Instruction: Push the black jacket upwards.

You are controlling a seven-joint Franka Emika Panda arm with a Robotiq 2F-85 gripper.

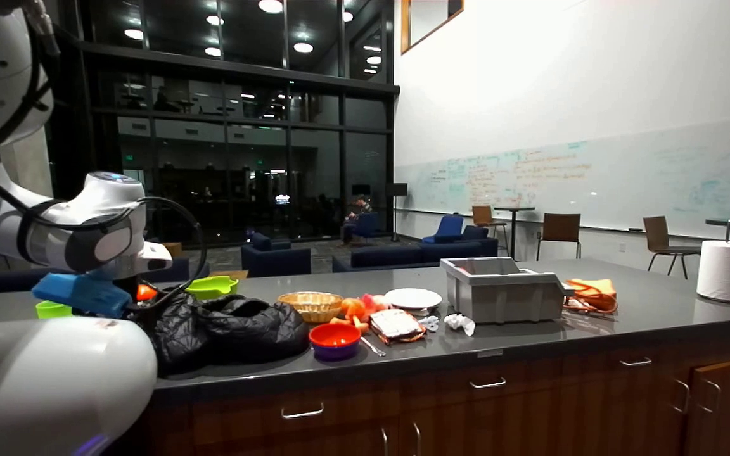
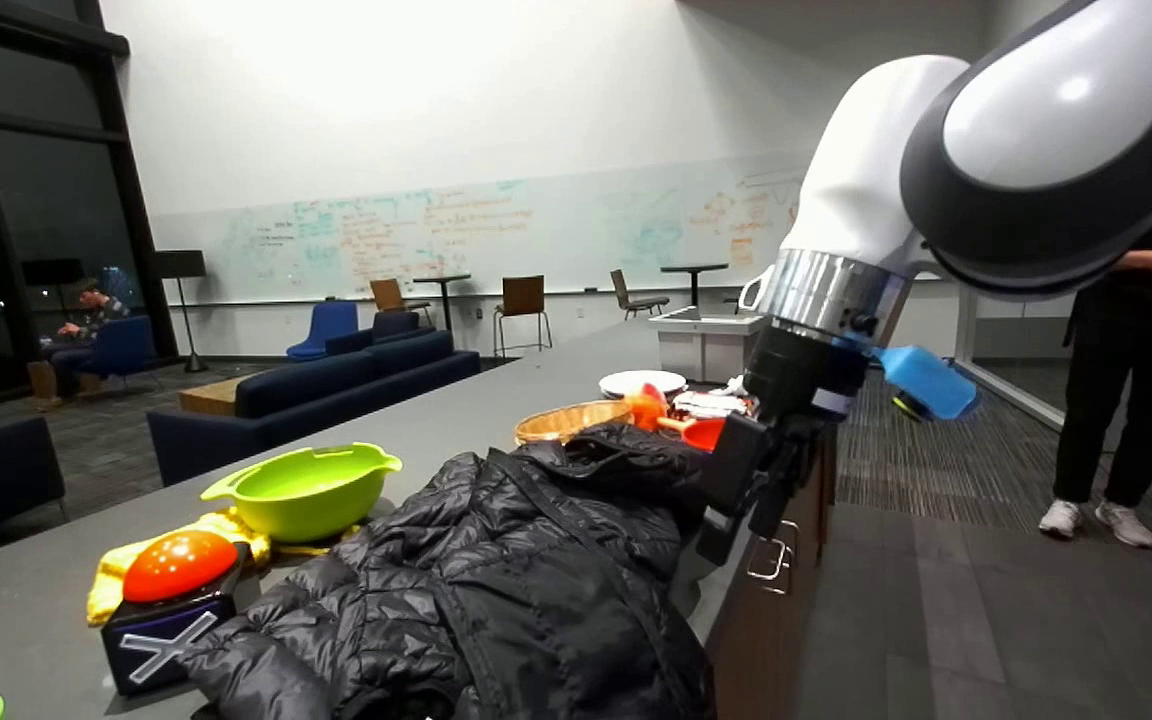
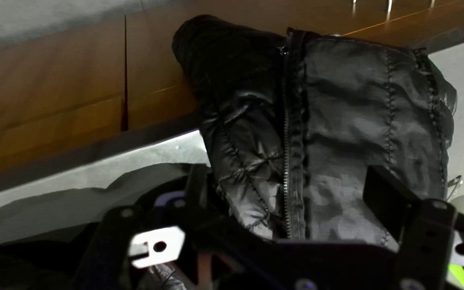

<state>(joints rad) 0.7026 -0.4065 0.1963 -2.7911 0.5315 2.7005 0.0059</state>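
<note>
Black jacket (image 2: 536, 580) rumpled on counter (image 2: 26, 620), green bowl (image 2: 306, 510) at left in an exterior view, gripper (image 3: 286, 173) near — spread wide.

**Legible markings about the counter (image 1: 653, 310)**

A large, pale X (image 2: 170, 648) marks the side of a dark box (image 2: 162, 629) standing on the counter. The whiteboard (image 1: 625, 171), beyond the counter, bears teal and orange handwriting (image 2: 396, 235) in both exterior views; its words are too small and faint to read.
</note>
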